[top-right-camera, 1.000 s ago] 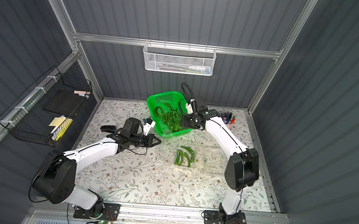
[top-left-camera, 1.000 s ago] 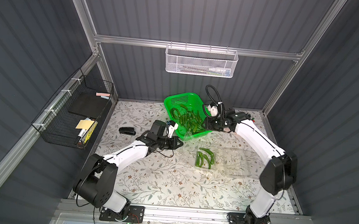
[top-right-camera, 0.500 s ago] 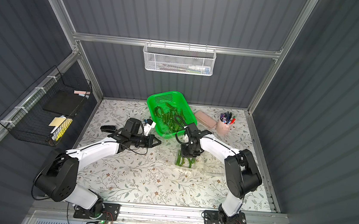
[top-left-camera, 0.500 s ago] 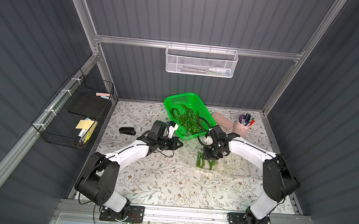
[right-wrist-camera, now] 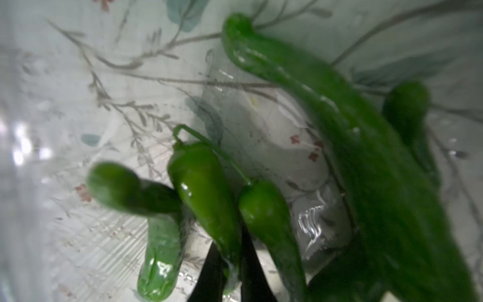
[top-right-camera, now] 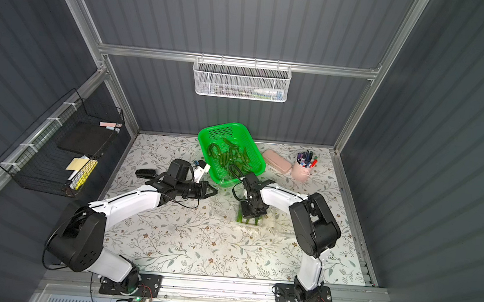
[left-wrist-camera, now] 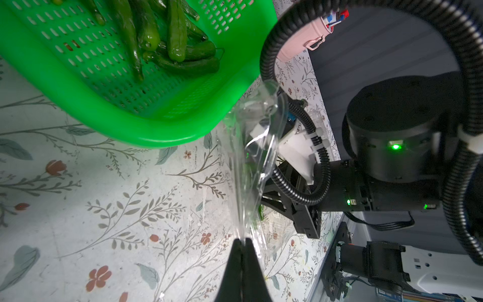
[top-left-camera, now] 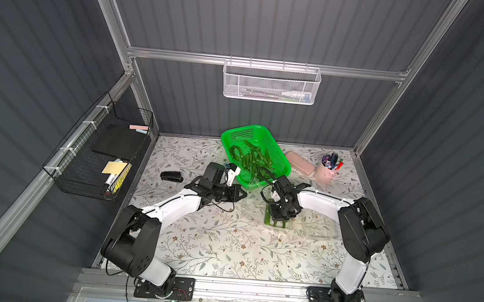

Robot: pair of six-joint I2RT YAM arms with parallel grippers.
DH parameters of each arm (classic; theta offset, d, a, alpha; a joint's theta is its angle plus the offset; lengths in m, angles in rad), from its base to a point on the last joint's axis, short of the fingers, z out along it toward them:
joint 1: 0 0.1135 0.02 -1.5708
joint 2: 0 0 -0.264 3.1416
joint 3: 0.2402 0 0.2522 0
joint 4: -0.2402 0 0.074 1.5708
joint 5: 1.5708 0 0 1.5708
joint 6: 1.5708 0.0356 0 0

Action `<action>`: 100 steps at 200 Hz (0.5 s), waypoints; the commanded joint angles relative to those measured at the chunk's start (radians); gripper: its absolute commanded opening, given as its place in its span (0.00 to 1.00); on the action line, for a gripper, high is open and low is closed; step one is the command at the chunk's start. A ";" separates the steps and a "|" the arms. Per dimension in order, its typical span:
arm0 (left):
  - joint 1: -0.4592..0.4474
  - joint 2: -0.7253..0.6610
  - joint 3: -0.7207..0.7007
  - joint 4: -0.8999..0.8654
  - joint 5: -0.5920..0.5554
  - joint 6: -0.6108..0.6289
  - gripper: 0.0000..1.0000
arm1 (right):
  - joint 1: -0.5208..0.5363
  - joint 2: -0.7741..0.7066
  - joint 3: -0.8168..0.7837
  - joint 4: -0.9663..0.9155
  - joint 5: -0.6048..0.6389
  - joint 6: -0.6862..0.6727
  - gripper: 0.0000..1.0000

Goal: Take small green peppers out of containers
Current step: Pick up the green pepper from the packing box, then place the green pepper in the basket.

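Note:
A clear plastic container [top-left-camera: 280, 225] lies in front of the green basket [top-left-camera: 230, 135], with a few small green peppers [top-left-camera: 268, 219] in it. My right gripper [top-left-camera: 280, 214] reaches down into it. In the right wrist view its gripper [right-wrist-camera: 231, 261] is shut on one pepper [right-wrist-camera: 203, 183], with other peppers [right-wrist-camera: 339, 117] beside it. My left gripper [top-left-camera: 242, 194] is shut on the container's clear lid edge [left-wrist-camera: 258, 146], holding it up; the gripper [left-wrist-camera: 244, 241] pinches the film. Several peppers [top-left-camera: 249, 160] lie in the basket. More clear plastic [top-left-camera: 318, 227] lies to the right.
A pink case [top-left-camera: 299, 163] and a pink cup of pens [top-left-camera: 326, 172] stand at the back right. A black stapler [top-left-camera: 171, 176] lies at the left. The green basket [left-wrist-camera: 156, 125] sits close behind both grippers.
My right arm has swung from over the green basket down into the clear container, and its jaws have closed on a pepper. The left arm has stayed still, holding the lid.

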 commanded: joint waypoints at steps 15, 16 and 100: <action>0.008 0.007 0.028 -0.026 0.006 0.026 0.00 | 0.002 -0.135 -0.007 -0.009 0.031 0.022 0.06; 0.008 0.007 0.028 -0.026 0.006 0.026 0.00 | 0.002 -0.139 -0.007 -0.010 0.032 0.022 0.06; 0.008 0.004 0.020 -0.008 0.006 0.018 0.00 | -0.032 -0.099 0.382 0.105 0.078 -0.068 0.06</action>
